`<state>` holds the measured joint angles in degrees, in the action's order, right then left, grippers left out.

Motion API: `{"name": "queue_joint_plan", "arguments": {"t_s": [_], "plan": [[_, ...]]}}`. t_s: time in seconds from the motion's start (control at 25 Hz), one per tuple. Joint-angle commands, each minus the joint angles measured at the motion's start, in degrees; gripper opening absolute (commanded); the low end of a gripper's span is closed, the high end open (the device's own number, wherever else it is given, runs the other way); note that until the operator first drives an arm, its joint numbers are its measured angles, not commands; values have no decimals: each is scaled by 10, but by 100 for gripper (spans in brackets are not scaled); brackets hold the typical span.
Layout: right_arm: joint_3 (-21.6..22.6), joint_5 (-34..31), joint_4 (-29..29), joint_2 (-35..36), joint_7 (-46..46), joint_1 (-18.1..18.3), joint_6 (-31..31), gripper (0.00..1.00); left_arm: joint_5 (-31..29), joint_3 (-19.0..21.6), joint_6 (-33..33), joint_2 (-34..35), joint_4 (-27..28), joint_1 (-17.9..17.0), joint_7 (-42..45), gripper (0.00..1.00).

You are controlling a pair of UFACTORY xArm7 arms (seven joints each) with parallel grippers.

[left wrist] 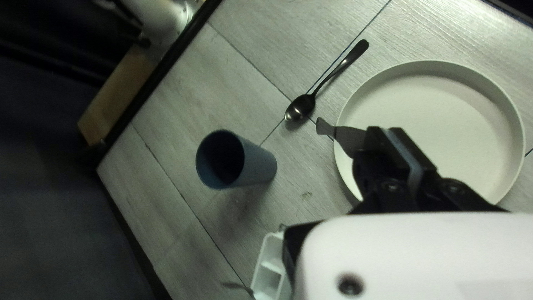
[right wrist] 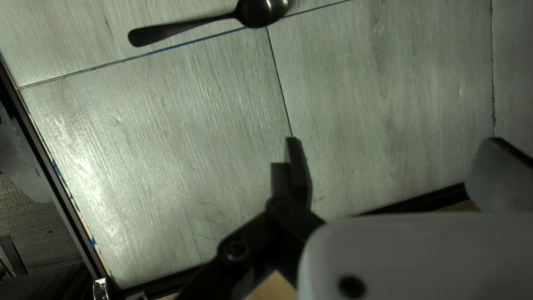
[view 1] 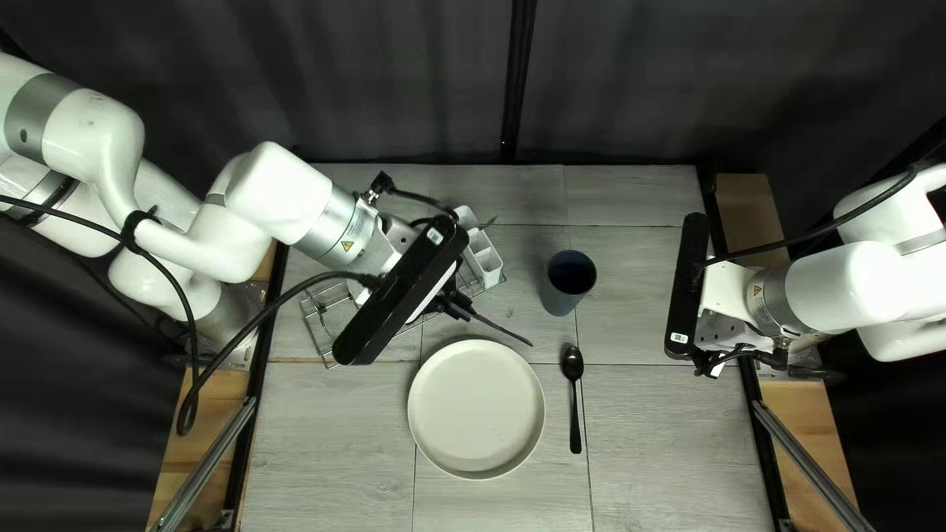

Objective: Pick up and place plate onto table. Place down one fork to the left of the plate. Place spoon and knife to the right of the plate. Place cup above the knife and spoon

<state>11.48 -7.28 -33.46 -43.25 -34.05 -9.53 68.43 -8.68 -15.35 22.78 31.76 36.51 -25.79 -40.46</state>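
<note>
"How do things lie in the top left view?"

"The plate (view 1: 476, 409) lies flat on the table (view 1: 325, 443), with the spoon (view 1: 575, 404) just to its right, bowl toward the far edge. The cup (view 1: 560, 299) stands beyond that bowl. The left gripper (view 1: 463, 301) hangs beside the wire rack (view 1: 317, 320) and the white caddy (view 1: 485, 261); the right gripper (view 1: 708, 365) is at the table's right side, well apart from the spoon."

"And the left wrist view?"

"There the left gripper (left wrist: 388, 131) is pinched closed on a dark utensil, seemingly the knife (left wrist: 347, 138), partly hidden by the fingers. Its free end reaches past the plate's rim toward the spoon's bowl."

"The right wrist view?"

"The right gripper (right wrist: 395, 141) is spread wide, its fingers well apart, with the spoon lying ahead of it on the table"
</note>
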Motion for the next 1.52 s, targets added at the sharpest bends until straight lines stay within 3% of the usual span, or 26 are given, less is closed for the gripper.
{"name": "queue_joint_plan", "arguments": {"t_s": [0.04, 0.24, 1.12, 1.16, 1.28, 1.52], "plan": [[0, 0, 0, 0, 0, 0, 0, 100, -12, -9, -28, -6, -22, -21, -43, 0], [0, 0, 0, 0, 0, 0, 0, 100, -38, -11, -50, 7, -52, -23, -82, 0], [0, 0, 0, 0, 0, 0, 0, 100, -38, -11, -50, 7, -52, -23, -82, 0], [-8, -5, 13, -11, 16, -3, -8, 100, -38, -11, -50, 7, -52, -23, -82, 0], [-92, -1, 68, -67, 107, -9, -56, 100, -38, -11, -50, 7, -52, -23, -82, 0], [-158, 9, 132, -86, 203, -38, -162, 100, -38, -11, -50, 7, -52, -23, -82, 0]]}}
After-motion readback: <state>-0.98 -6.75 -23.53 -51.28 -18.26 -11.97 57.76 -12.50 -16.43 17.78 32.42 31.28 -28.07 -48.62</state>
